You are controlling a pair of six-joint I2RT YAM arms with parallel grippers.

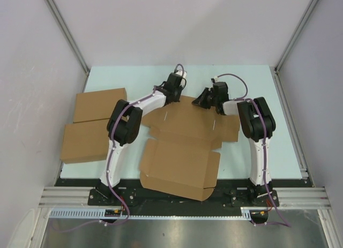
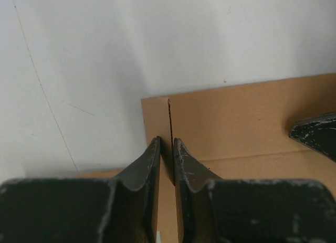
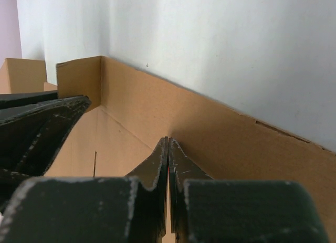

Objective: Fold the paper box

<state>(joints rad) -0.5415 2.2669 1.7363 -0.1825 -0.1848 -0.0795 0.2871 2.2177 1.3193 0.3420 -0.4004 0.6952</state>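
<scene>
The paper box (image 1: 179, 151) is plain brown cardboard, unprinted, with a thin dark slit line near one corner. The pair of finished boxes (image 1: 99, 104) on the left is the same flat brown. The tabletop (image 1: 257, 87) is pale mint green. The left arm (image 1: 112, 157) and right arm (image 1: 259, 157) are white with black joint housings, and purple cables (image 1: 234, 76) trail along them. The left gripper (image 2: 167, 143) and right gripper (image 3: 168, 140) are black, flecked with whitish scuffs. The walls (image 1: 182, 23) are off-white, and the front rail (image 1: 300, 195) is silver.
</scene>
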